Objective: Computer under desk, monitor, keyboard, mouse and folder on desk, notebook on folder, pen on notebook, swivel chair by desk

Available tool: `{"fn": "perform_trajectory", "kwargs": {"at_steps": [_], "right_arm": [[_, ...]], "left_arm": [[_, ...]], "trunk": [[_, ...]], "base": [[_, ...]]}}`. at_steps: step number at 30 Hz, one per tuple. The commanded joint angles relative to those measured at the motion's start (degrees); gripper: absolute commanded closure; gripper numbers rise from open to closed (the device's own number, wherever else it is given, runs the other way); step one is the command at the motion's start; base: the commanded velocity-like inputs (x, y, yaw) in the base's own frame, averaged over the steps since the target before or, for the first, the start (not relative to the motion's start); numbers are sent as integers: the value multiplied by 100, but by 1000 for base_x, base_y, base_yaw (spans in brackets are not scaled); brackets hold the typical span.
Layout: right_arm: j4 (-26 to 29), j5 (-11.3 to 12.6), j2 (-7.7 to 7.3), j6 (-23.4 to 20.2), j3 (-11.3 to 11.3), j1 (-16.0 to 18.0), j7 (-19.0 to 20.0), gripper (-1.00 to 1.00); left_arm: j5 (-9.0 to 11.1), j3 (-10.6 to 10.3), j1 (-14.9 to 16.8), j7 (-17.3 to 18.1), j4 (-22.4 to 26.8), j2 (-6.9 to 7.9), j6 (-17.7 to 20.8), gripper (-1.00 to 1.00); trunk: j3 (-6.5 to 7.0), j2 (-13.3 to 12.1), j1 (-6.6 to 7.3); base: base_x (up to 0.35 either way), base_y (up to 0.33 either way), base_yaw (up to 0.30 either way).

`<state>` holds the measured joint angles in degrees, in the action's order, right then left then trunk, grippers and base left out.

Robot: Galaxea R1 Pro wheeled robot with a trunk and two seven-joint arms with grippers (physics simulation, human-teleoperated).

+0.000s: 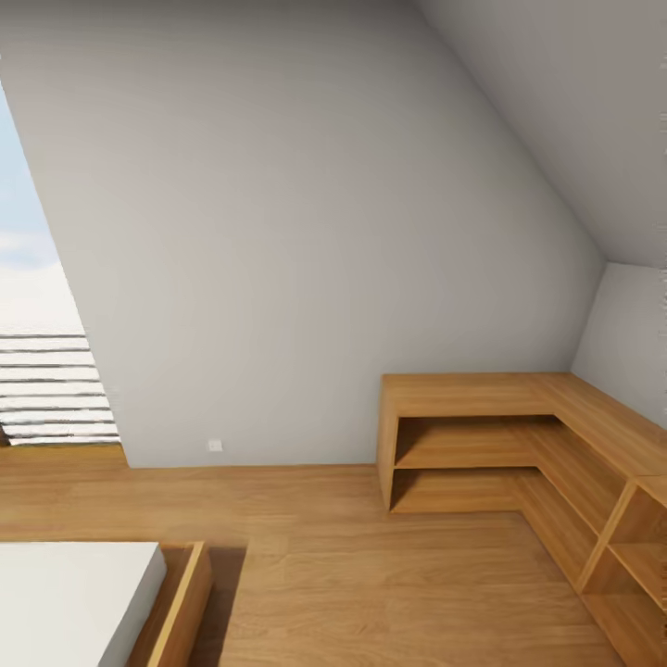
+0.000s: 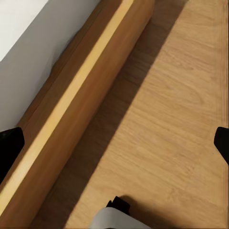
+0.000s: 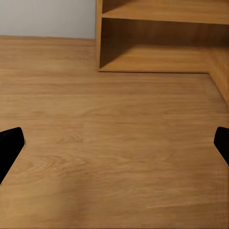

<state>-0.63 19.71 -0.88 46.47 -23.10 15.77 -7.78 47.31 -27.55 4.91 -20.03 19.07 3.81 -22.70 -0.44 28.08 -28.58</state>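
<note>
Your left gripper (image 2: 114, 143) stands wide open, its two black fingertips (image 2: 10, 148) showing at opposite edges of the left wrist view with nothing between them. Under it lies the light wood floor (image 2: 162, 124), and alongside runs a long wooden bed frame rail (image 2: 81, 90) with the pale side of a white mattress (image 2: 33, 57) above it. A small black and grey part (image 2: 117, 214) sits at the lower edge of that view; you cannot tell from here what it is.

Your right gripper (image 3: 114, 143) is open just as wide, empty, fingertips (image 3: 9, 145) at the two edges, hanging over bare floor (image 3: 114, 143). Beyond it stands the end of a low wooden shelf unit (image 3: 157, 43) against the grey wall (image 3: 47, 16).

From your head camera you look into a corner of the bedroom (image 1: 306, 232): a sloped pale grey wall, a small white wall outlet (image 1: 215, 445) low down, and a bright window (image 1: 37, 352) with horizontal slats at the left. The L-shaped open shelf unit (image 1: 519, 417) wraps the right corner, its shelves bare. At lower left you see the corner of the bed (image 1: 83, 593), white mattress in a wooden frame. The wood floor (image 1: 371, 574) spreads between them.
</note>
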Motion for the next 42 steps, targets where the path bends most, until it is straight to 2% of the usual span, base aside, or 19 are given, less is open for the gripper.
{"fn": "perform_trajectory", "kwargs": {"at_steps": [1,7,23,42], "right_arm": [[-7,15,1,11,-46,4,11,-100],[-7,15,0,11,-46,5,240,-100],[-7,15,0,11,-46,5,286,-100],[-7,15,0,11,-48,5,286,-100]], "left_arm": [[32,-49,1,-42,9,6,-15,-100],[32,-49,1,-42,9,6,-16,-100],[32,-58,1,-41,-93,6,-7,-100],[23,-49,1,-36,-211,6,-23,-100]], "trunk": [[-3,5,-6],[8,5,-6],[40,5,-6],[77,5,-6]], "base": [[322,0,-230],[322,0,-243],[312,0,-251],[43,0,-253]]}}
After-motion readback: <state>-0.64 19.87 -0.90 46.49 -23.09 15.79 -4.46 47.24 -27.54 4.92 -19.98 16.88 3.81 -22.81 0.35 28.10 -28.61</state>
